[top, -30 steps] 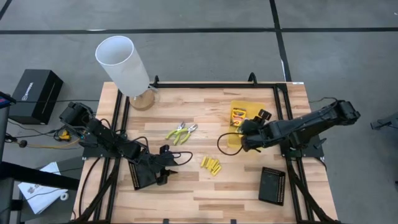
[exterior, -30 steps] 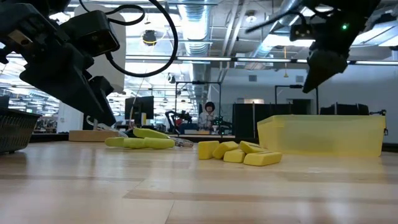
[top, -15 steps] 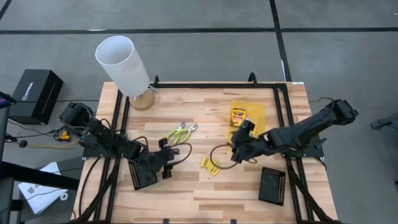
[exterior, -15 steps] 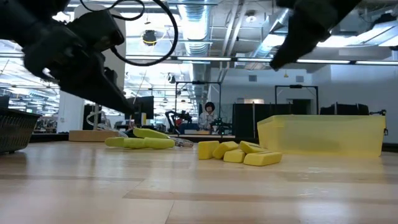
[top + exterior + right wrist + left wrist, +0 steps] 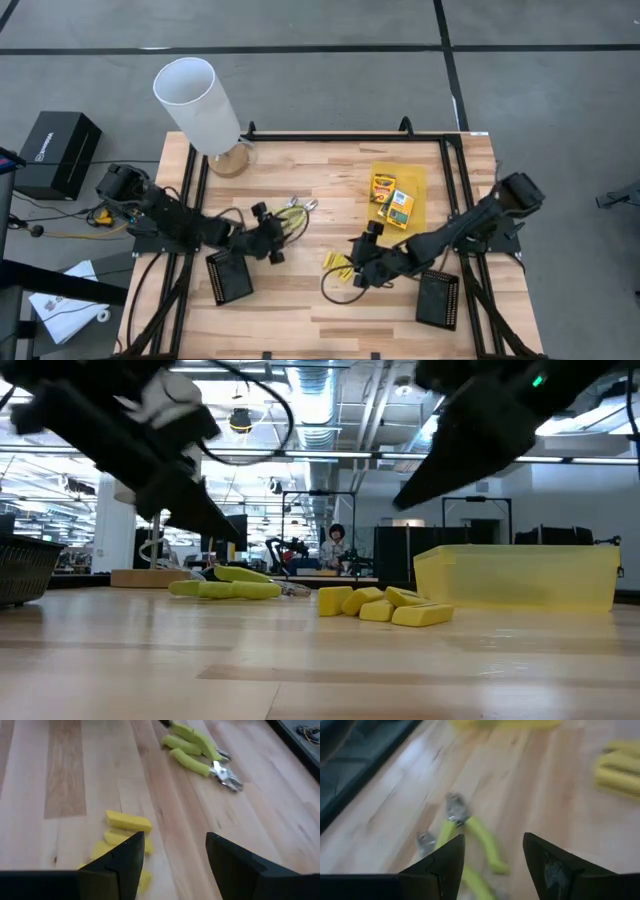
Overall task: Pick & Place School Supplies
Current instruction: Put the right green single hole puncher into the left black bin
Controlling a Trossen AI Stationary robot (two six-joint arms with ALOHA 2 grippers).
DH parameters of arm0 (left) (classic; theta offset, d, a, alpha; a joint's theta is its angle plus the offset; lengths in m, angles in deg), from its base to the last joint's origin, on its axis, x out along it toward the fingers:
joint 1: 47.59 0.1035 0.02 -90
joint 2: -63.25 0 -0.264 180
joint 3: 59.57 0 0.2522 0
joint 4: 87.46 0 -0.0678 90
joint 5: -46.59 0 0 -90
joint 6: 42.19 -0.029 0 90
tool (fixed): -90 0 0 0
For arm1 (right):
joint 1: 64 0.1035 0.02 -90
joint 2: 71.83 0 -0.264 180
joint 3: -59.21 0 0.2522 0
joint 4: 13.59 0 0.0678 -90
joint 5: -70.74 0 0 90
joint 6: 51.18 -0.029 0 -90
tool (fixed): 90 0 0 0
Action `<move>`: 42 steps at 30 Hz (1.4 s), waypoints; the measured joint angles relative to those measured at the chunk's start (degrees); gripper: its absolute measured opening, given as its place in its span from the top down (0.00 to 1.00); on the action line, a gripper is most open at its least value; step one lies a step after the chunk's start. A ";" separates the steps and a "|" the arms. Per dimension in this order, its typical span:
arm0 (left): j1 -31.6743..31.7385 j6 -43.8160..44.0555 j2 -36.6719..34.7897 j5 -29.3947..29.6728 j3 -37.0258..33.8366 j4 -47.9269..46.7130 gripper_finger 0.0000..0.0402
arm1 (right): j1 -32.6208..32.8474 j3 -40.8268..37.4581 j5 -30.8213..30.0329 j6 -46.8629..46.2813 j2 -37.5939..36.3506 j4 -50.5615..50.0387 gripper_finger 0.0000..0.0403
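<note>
Wooden counter [image 5: 330, 300] fills mid-frame — two boxes [image 5: 392, 198] in the yellow tray [image 5: 414, 178] upper right. Left gripper [image 5: 272, 240] hovers by the pliers [image 5: 292, 212], jaws wide; right gripper [image 5: 362, 272] over the yellow sticks [image 5: 340, 264] — wide, empty.

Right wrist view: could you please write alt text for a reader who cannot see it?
The right gripper, its two dark fingers open, points at a cluster of short yellow sticks on the wooden table. Farther off lie two metal plier-like tools with yellow-green handles.
</note>
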 joint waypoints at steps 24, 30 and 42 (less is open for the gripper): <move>18.24 -9.97 0.00 -19.76 -0.02 -2.42 0.51 | -7.16 0.00 8.41 7.78 7.69 13.55 0.49; 18.24 -9.12 0.00 -19.74 -0.18 -4.04 0.52 | -7.15 0.00 9.76 7.89 7.69 14.81 0.50; 18.65 -5.79 -0.15 -20.85 -4.00 -1.58 0.61 | -6.85 0.00 9.82 7.89 7.69 15.49 0.51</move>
